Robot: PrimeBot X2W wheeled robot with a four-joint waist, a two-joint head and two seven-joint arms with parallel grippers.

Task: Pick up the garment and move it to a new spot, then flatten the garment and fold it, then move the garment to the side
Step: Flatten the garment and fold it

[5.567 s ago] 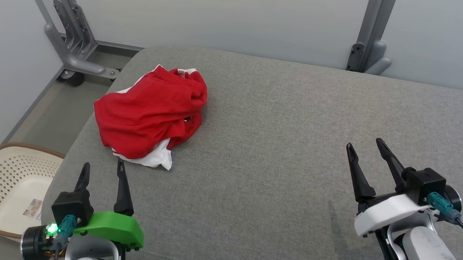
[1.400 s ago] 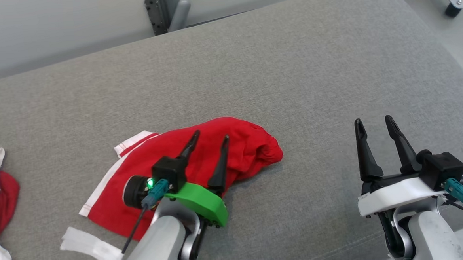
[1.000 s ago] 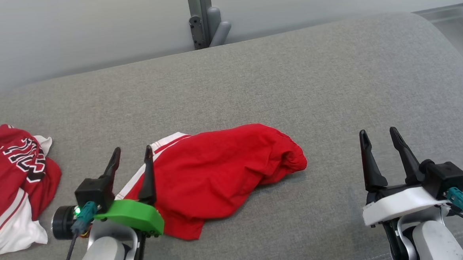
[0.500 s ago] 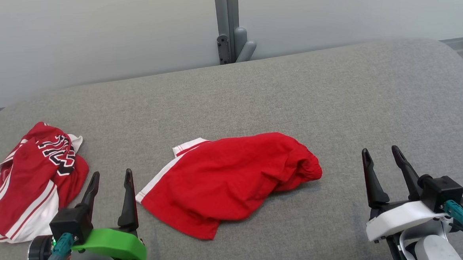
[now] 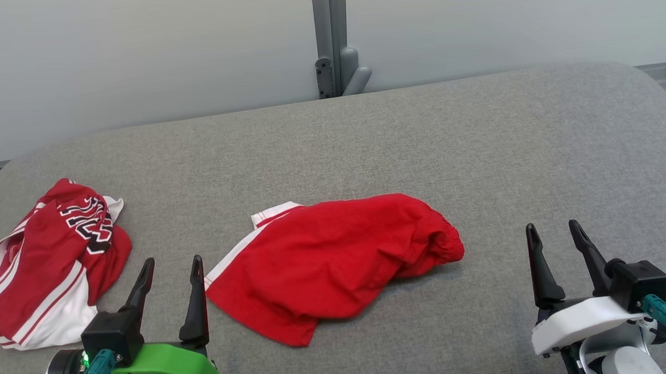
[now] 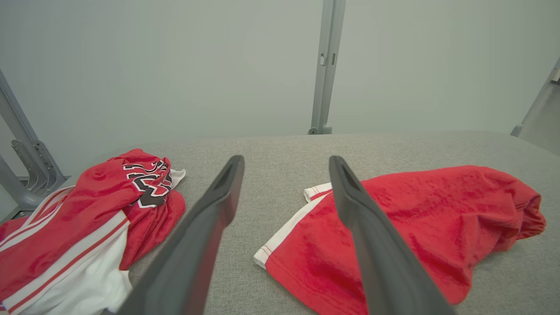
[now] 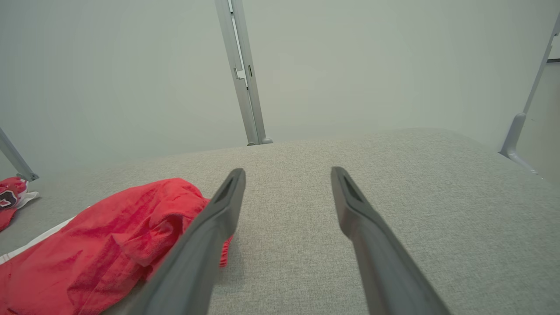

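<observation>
Red garment (image 5: 337, 266) lies crumpled mid grey cushion (image 5: 479, 156), apart from red-white jersey (image 5: 46, 264) at left. Left gripper (image 5: 173, 262), over garment a second ago, now drawn back beside its white-trimmed edge, released, empty. Right gripper (image 5: 553, 228) released, empty, well right of garment.

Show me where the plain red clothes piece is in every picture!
Head view: the red garment lies in the middle.
Left wrist view: right half.
Right wrist view: lower left corner.
Shared landmark: the grey post, upright near top middle in all three.
</observation>
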